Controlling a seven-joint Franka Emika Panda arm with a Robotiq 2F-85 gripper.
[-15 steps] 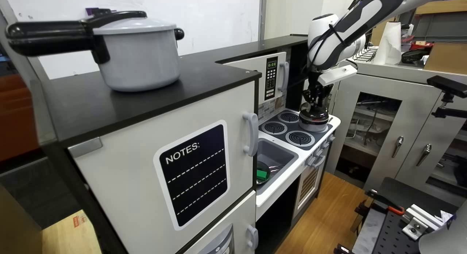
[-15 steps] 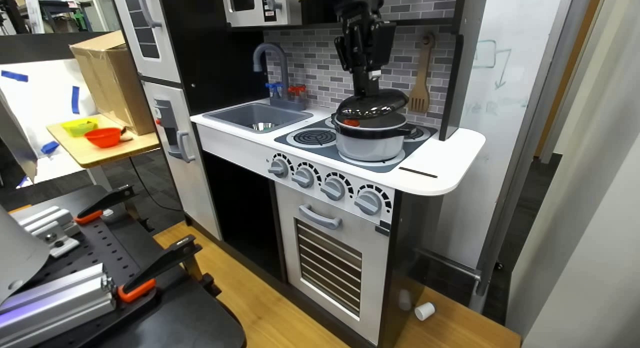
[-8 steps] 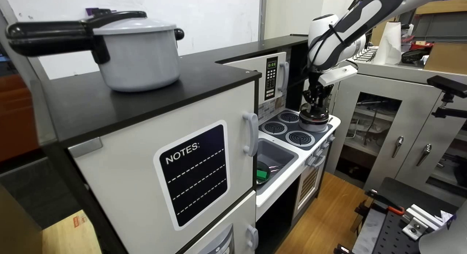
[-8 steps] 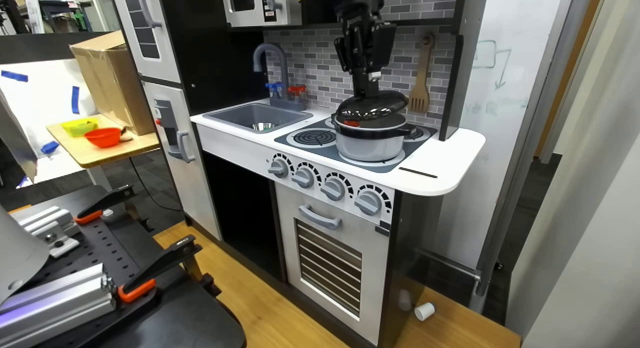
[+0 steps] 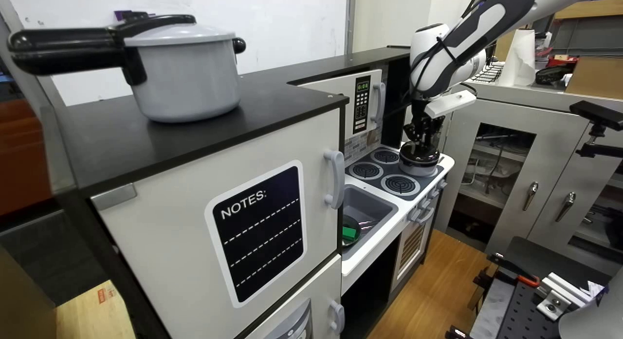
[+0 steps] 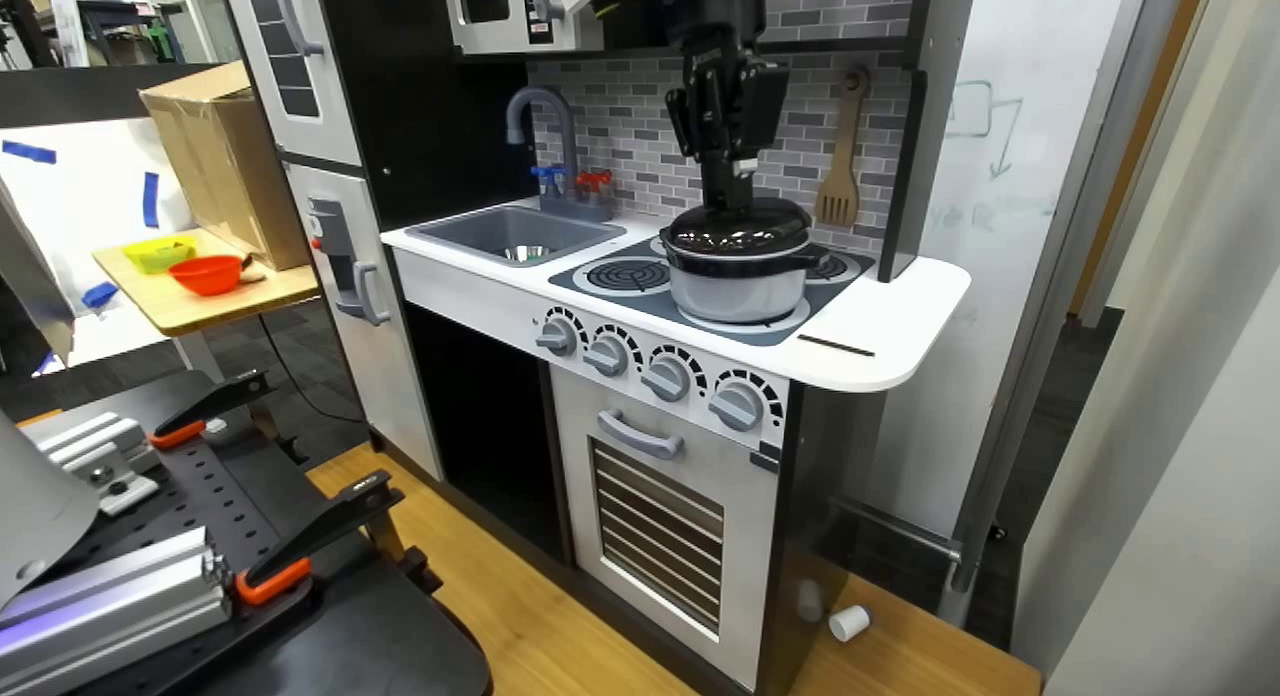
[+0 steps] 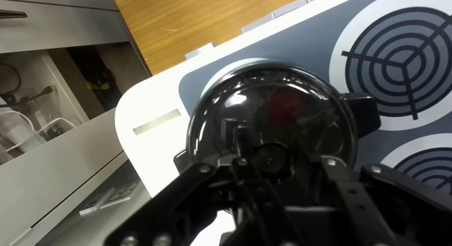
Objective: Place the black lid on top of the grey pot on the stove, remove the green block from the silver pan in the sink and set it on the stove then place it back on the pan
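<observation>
Over the stove (image 6: 652,303) | hand (image 6: 727,200) pointing down | gripping black lid (image 6: 738,237)

Lg. pale-grey pot (image 5: 187,78) atop cab. (image 5: 282,100) — red bowl (image 6: 207,276) beside yel. bowl (image 6: 158,257) on side tbl. (image 6: 265,294)

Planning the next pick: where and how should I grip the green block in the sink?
I'd pinch the green block across opposite side faces, coming down from above: it looks boxy and lies in the pan, down inside the sink, whose walls would likely hamper a sideways approach. The tall cabinet may hide one end.
</observation>
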